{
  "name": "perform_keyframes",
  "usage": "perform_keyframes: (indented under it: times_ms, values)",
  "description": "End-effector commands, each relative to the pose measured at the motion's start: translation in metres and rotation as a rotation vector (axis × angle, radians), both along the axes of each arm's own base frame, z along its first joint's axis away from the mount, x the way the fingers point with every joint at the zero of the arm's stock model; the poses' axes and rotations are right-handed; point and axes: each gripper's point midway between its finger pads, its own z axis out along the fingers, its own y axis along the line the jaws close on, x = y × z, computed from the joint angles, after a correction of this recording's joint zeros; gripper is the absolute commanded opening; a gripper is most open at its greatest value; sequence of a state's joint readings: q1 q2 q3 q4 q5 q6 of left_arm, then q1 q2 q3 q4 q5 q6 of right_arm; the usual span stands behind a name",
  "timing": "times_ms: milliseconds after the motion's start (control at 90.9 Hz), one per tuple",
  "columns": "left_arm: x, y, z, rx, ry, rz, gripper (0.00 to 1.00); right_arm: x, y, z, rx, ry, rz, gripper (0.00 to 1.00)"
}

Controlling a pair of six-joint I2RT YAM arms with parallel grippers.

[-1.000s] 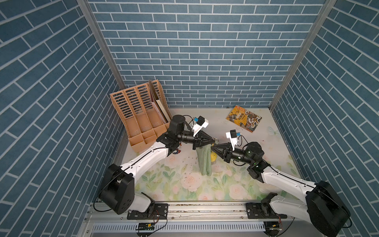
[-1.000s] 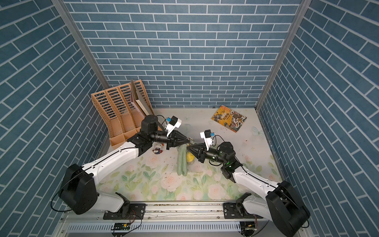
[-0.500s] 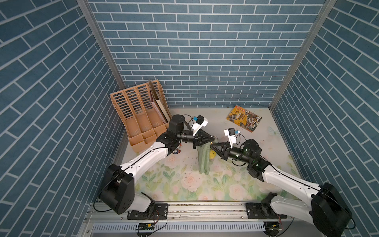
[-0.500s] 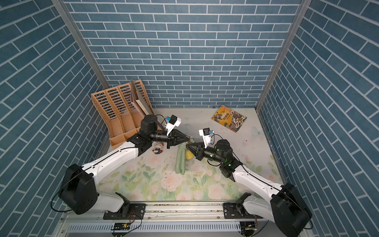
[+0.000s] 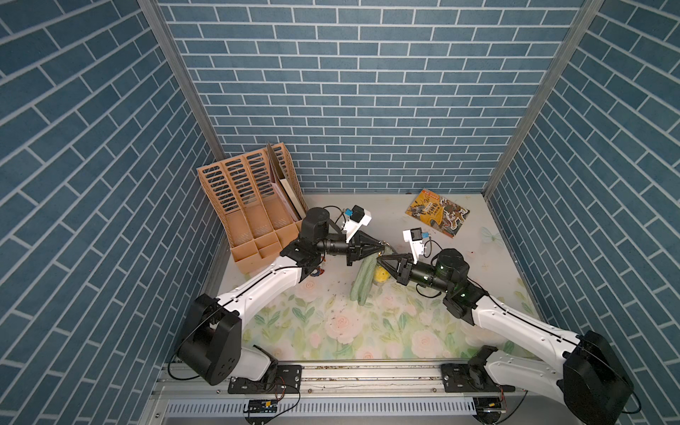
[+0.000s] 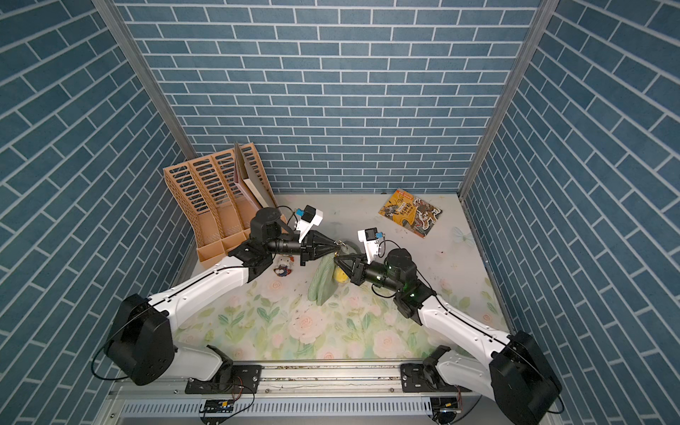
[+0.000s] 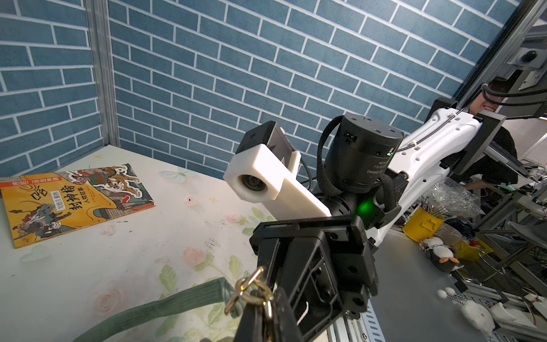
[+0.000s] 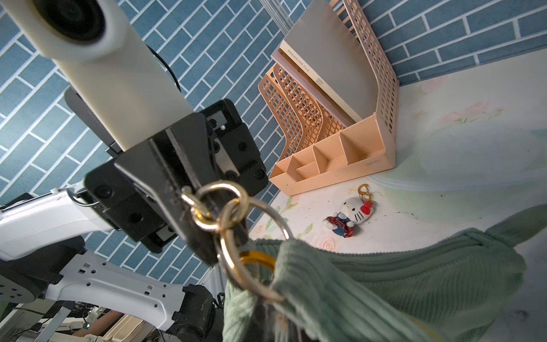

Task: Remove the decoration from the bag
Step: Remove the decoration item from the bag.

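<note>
Blue brick walls [image 5: 368,92], floral mat [image 5: 331,331]: your left gripper [image 5: 382,247] is clamped on the gold metal clasp [image 8: 204,213], dangling the sage-green corduroy bag [image 5: 362,283]. The small yellow decoration [image 5: 381,275] hangs nearer your right gripper [image 5: 381,259], which is closed, on what I can't tell.

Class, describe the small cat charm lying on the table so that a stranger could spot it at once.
Start at the peach file rack in the back corner. Just in front of its low trays lies the cat charm. It alone is a white plush doll with a red bow and a gold clasp.
</note>
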State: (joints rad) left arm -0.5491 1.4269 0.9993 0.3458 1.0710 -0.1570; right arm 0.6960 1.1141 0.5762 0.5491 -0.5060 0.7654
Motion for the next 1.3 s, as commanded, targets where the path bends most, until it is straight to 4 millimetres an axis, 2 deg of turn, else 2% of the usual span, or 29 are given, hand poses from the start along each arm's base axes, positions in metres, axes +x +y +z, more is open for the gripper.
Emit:
perform_keyframes:
  times_ms: [0, 209, 957, 1067, 1177, 1287]
  values:
    - [-0.018, 0.002, 0.0, -0.019, 0.019, -0.058, 0.05, 0.012, -0.006, 0.045, 0.092, -0.051, -0.073, 0.08]
    - [-0.02, 0.003, -0.004, -0.034, 0.029, -0.057, 0.05, 0.02, -0.01, 0.04, 0.084, -0.014, -0.117, 0.08]
    - [-0.02, 0.001, -0.021, -0.009, 0.058, -0.065, 0.03, 0.016, 0.001, 0.074, 0.131, -0.031, -0.04, 0.08]
    - [-0.019, 0.0, -0.019, -0.011, 0.054, -0.068, 0.03, 0.018, 0.001, 0.066, 0.109, -0.021, -0.044, 0.08]
    - [-0.013, 0.0, -0.013, -0.013, 0.048, -0.053, 0.03, 0.024, -0.005, 0.045, 0.061, -0.01, -0.092, 0.08]
    - [0.009, 0.007, -0.004, -0.024, 0.054, 0.053, 0.04, 0.027, -0.01, 0.029, 0.007, -0.026, -0.128, 0.08]
